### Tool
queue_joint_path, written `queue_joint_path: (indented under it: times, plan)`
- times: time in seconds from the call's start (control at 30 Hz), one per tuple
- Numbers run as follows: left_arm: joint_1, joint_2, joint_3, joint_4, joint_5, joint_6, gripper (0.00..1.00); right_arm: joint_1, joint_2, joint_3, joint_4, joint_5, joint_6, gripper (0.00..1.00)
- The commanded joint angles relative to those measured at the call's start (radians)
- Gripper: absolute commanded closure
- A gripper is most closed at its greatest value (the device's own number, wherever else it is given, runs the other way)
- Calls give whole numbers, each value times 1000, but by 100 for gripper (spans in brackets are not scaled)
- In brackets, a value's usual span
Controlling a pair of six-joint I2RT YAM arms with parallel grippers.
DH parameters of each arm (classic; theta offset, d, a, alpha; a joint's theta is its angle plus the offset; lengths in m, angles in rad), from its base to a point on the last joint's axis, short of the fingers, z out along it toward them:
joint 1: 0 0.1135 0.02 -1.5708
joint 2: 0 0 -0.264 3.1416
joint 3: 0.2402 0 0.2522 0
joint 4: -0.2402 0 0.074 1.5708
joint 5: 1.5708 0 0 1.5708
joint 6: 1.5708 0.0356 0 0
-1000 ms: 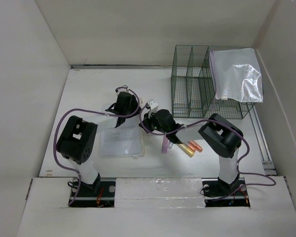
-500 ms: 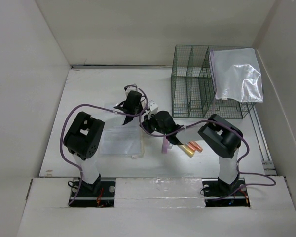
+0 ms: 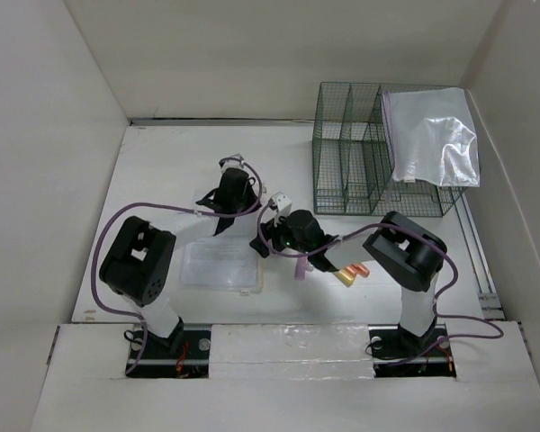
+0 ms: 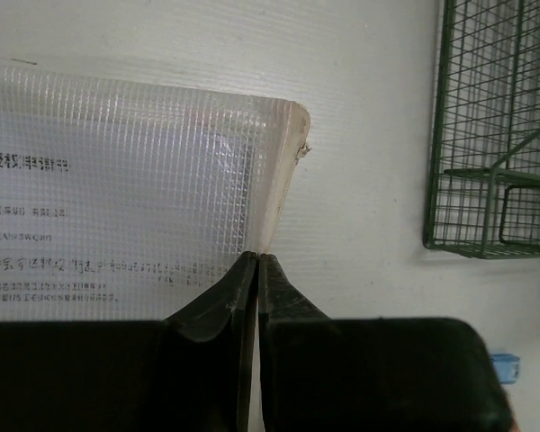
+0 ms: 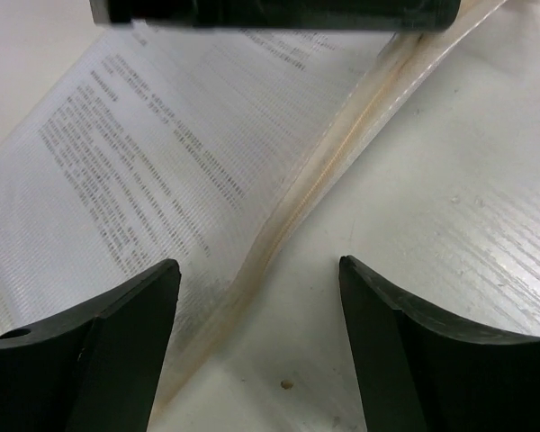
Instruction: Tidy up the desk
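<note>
Green wire rack (image 3: 346, 171) on desk (image 3: 162, 175), markers (image 3: 351, 273) near pouch (image 3: 218, 264)

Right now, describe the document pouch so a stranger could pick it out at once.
On the white desk, look left of the green wire rack, between the two arms. The flat pouch has one edge pinched in the left hand. Unlike the coloured pens beside it, it is see-through, gridded, with printed paper inside.

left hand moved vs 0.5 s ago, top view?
Yes. The left hand has shifted left, away from the green wire rack, and a little down the picture. It is shut on the clear document pouch.
</note>
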Motion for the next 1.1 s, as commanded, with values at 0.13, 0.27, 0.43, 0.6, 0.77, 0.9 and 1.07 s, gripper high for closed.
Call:
queue_joint_path:
  times: [0.13,0.27,0.43,0.6,0.77,0.9,1.07]
  plan:
    - [21,-145,-34,75,66,-67,100,8,-8,-19,177,-70,101,23]
    - [21,-161,-33,63,59,-84,100,45,-9,-7,176,-33,139,27]
    - [21,-214,-42,72,31,-93,100,45,1,-33,234,-50,173,54]
    - [21,-248,-27,38,22,-96,100,45,-20,-53,222,-16,185,100]
    - [21,-389,-63,6,-29,-105,74,35,-181,-27,-5,73,81,100]
    - [21,-550,-85,-19,-67,-105,46,35,-417,89,-396,194,-44,100]
    - [32,-730,-80,-30,-35,-104,42,-7,-604,314,-767,275,-155,100]
